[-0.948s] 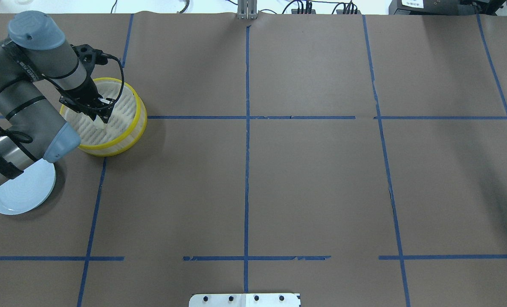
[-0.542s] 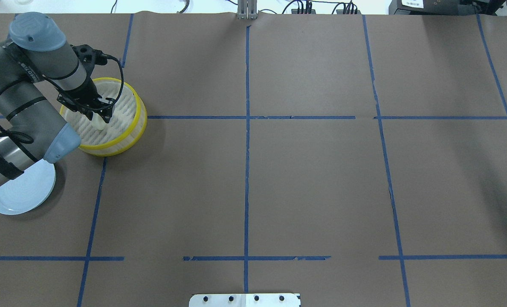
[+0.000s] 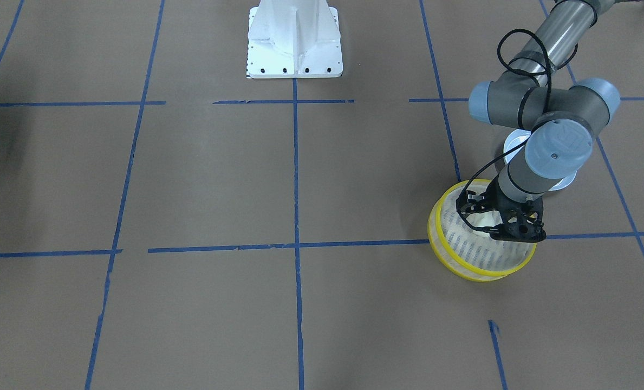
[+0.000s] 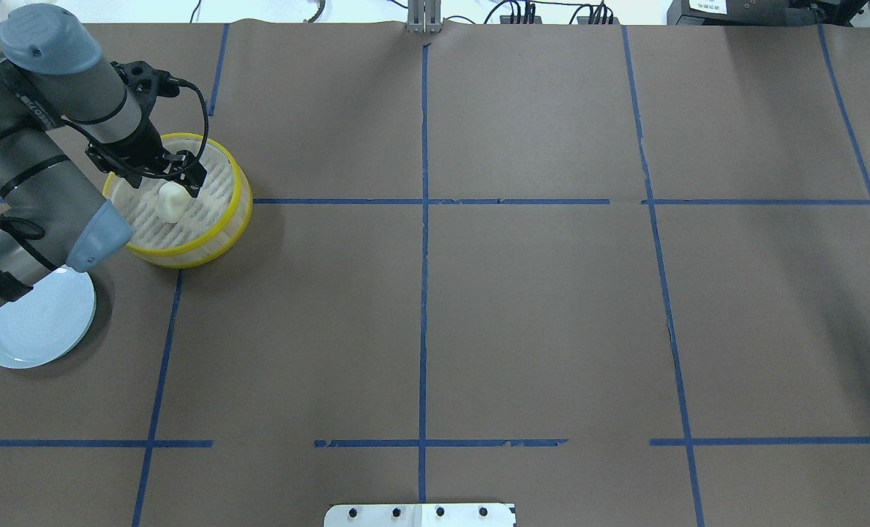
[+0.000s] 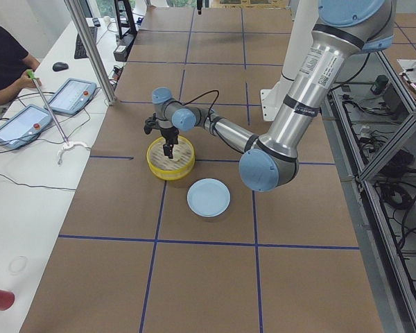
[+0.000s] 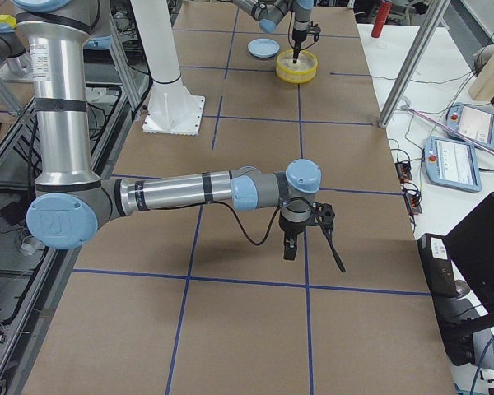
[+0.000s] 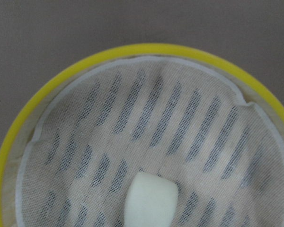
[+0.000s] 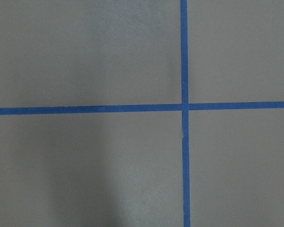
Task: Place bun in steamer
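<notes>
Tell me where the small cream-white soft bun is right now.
In the overhead view the bun lies at far left, on the slotted floor of the yellow-rimmed round steamer.

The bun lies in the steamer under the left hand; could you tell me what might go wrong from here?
The left hand hangs open close above the bun in the steamer. Leaving sideways rather than upward, it might clip the yellow rim and shift the steamer. It might also nudge the bun.

Bun in steamer — plate near it, robot-side (L end of table).
</notes>
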